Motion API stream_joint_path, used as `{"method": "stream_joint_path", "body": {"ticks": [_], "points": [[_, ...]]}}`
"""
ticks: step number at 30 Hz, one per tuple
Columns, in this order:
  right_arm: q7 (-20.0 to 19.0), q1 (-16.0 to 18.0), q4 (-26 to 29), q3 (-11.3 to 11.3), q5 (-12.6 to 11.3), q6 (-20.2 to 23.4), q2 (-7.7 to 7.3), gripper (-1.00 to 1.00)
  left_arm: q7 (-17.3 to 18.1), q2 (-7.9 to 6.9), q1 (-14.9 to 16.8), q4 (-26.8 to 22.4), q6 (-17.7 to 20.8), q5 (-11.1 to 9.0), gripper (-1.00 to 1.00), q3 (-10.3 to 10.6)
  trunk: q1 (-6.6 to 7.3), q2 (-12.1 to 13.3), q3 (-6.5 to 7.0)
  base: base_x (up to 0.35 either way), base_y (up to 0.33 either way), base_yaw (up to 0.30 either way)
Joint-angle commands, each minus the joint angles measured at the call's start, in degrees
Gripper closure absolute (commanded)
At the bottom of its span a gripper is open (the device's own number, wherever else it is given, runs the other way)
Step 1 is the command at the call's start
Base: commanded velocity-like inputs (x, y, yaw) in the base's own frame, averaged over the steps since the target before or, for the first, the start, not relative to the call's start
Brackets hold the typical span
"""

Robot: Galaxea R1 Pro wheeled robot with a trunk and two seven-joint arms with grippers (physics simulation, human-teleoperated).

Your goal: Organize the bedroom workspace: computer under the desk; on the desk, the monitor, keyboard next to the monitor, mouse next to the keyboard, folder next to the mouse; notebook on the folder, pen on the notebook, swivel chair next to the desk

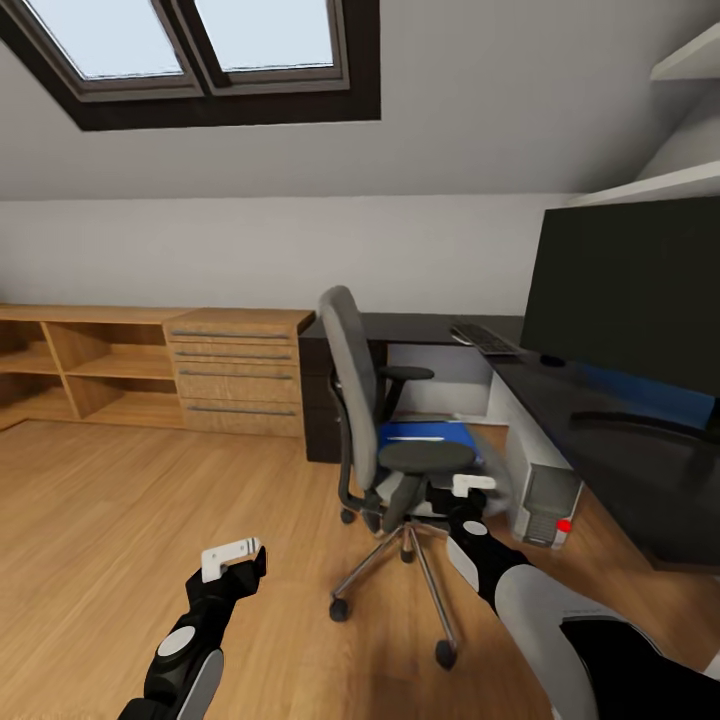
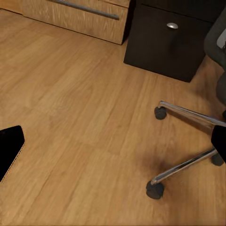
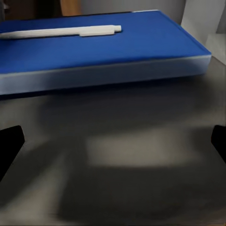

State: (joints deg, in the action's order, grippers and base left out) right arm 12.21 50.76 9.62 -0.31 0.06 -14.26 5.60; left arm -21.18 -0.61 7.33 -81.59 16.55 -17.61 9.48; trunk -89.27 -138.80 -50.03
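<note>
Wooden dresser (image 1: 238, 372), open wooden shelving (image 1: 70, 365), skylight (image 1: 190, 45)

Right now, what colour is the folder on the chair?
Bright blue with a pale edge; the folder shows best in the right wrist view.

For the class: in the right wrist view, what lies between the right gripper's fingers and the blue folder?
In the right wrist view, a bare stretch of the swivel chair's grey seat lies between the right gripper and the folder. The pen rests on the folder.

One chair (image 1: 375, 420). One folder (image 3: 99, 47), one pen (image 3: 61, 32). One desk (image 1: 600, 420), one monitor (image 1: 625, 290), one keyboard (image 1: 485, 338), one mouse (image 1: 552, 360), one computer (image 1: 540, 480). One dresser (image 1: 240, 370), four drawers. Two skylight panes (image 1: 190, 35). Two grippers: left (image 1: 232, 556), right (image 1: 472, 486).
</note>
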Motion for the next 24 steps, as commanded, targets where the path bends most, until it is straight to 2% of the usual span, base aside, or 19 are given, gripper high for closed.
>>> {"method": "stream_joint_path", "body": {"ticks": [1, 24], "points": [[0.18, 0.04, -0.04, 0.05, 0.03, -0.19, 0.02, -1.00, -0.52, -0.07, 0.05, -0.06, 0.15, -0.50, -1.00, 0.18, 0.01, -0.03, 0.02, 0.000, 0.001, 0.181], [0.18, -0.04, -0.04, 0.05, 0.03, -0.24, 0.11, -1.00, -0.61, -0.26, 0.05, -0.15, 0.15, -0.59, -1.00, 0.10, 0.01, -0.03, 1.69, 0.000, 0.000, 0.182]]}}
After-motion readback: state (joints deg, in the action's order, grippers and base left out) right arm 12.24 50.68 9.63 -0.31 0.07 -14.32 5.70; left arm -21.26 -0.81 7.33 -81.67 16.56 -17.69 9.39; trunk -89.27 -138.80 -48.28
